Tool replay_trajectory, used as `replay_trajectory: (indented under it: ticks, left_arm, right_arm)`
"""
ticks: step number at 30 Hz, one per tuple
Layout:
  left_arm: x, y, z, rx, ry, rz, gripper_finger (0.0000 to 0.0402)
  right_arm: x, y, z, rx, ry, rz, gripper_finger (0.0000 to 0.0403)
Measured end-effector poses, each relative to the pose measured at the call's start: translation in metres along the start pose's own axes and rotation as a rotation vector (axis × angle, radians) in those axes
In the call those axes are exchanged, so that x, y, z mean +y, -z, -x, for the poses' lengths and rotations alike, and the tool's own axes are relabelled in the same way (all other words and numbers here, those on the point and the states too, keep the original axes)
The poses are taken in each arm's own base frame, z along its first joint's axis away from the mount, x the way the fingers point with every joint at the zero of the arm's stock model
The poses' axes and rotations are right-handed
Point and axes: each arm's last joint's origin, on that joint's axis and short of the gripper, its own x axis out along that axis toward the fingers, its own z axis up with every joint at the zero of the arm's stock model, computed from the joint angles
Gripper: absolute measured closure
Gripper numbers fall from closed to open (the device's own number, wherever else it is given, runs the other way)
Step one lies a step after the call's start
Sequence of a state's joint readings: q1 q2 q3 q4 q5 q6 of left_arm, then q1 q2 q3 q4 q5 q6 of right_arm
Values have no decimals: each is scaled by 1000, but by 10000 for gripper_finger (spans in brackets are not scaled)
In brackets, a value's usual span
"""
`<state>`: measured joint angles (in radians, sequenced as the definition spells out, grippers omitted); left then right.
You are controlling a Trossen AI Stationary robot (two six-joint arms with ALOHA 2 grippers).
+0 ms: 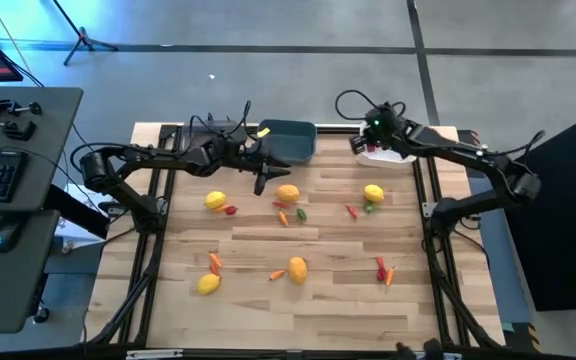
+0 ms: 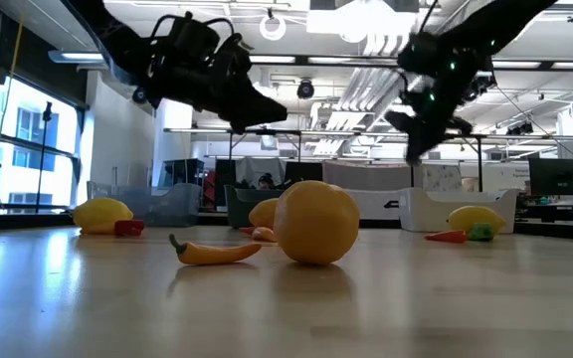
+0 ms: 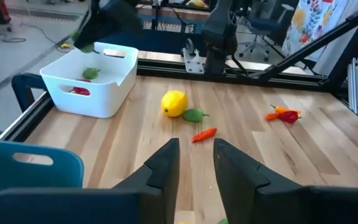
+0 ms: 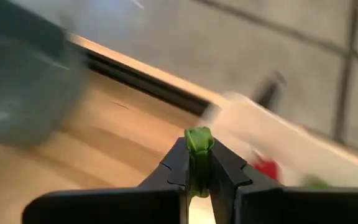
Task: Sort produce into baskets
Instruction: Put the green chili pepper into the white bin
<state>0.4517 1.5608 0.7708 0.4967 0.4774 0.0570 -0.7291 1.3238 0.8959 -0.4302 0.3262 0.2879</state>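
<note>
The right gripper [image 4: 197,163] is clamped on a small green piece [image 4: 198,139] and hangs above the white bin [image 3: 92,84] at the far right of the tabletop [image 1: 298,300], with a red bit [image 3: 79,91] and a green bit [image 3: 91,73] already lying in that bin. The left gripper [image 3: 194,158] hovers over the wood just in front of the teal bin [image 1: 288,140], its fingers slightly parted and holding nothing. Yellow fruits [image 1: 288,193], thin orange chili peppers and red bits [image 1: 231,210] lie scattered across the tabletop, and a clear-grey bin [image 2: 162,204] stands at the far left
</note>
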Motion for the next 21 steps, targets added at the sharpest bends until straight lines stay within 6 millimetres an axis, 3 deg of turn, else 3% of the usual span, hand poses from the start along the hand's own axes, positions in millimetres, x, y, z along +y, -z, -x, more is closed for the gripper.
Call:
replay_trajectory:
  ticks: [8, 15, 21]
  left_arm:
    - [8, 29, 18, -62, -56, 59, 396]
    - [12, 35, 22, -54, -110, 83, 399]
    - [12, 35, 22, -56, -116, 83, 401]
  right_arm:
    - [-34, 12, -47, 200, 163, -125, 385]
    - [-44, 16, -87, 212, 187, -148, 385]
    - [-45, 20, -105, 242, 124, -181, 362]
